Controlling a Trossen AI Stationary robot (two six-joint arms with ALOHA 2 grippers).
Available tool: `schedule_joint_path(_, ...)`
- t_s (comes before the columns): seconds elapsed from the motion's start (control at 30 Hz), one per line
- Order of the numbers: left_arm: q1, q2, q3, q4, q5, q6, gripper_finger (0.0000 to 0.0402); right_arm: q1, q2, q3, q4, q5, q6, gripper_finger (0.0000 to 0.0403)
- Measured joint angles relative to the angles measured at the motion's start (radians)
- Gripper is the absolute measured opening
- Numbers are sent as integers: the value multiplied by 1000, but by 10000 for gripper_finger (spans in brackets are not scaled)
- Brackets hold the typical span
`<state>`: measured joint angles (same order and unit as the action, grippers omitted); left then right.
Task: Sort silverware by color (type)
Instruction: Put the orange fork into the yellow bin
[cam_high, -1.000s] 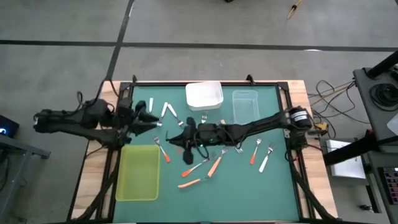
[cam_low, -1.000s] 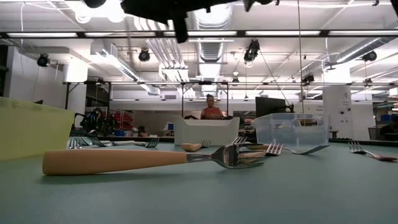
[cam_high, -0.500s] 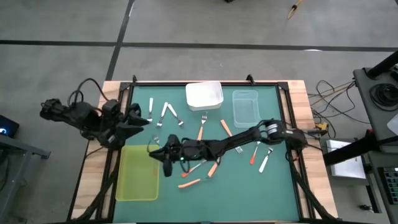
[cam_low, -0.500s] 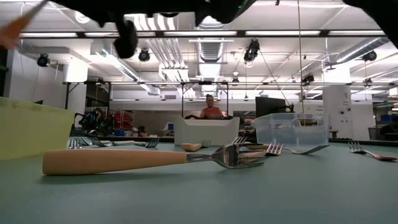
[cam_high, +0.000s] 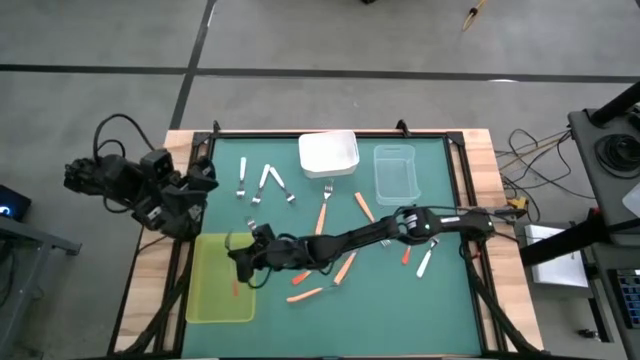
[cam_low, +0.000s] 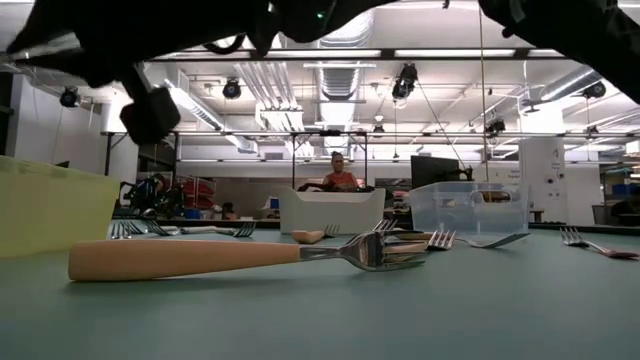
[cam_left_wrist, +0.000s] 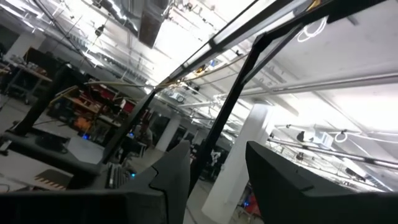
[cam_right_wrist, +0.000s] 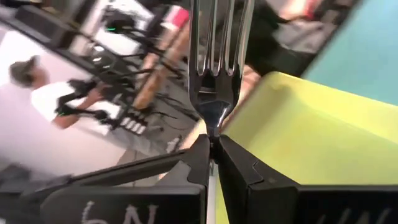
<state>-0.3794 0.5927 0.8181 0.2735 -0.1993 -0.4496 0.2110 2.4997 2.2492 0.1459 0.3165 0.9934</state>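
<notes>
Overhead, fork (cam_right_wrist: 214, 68) tines beyond right pincer (cam_right_wrist: 213, 149).

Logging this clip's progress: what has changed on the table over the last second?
The right pincer, shut on a red-orange fork, swept from mid-table leftward and now reaches over the yellow-green tray. The left arm pulled back off the mat to the table's left edge, its pincer open and empty. The other forks, the white tray and the clear tray stayed put.
</notes>
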Motion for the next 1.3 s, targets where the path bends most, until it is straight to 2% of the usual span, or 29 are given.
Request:
schedule_joint_path(0.17, 0, -12, -1, -4, 26, -5, 139, 1, 16, 100, -264, 60, 44, 12)
schedule_joint_path(0.23, 0, -14, -1, -4, 51, -8, 139, 3, 14, 108, -303, 80, 80, 12)
schedule_joint_path(0.63, 0, -58, -2, -13, 128, 50, 139, 7, 14, 107, -331, 89, 269, 12)
schedule_joint_path(1.3, 1, -141, -44, -118, 119, 225, 139, 27, 24, 105, -351, 104, 307, 12)
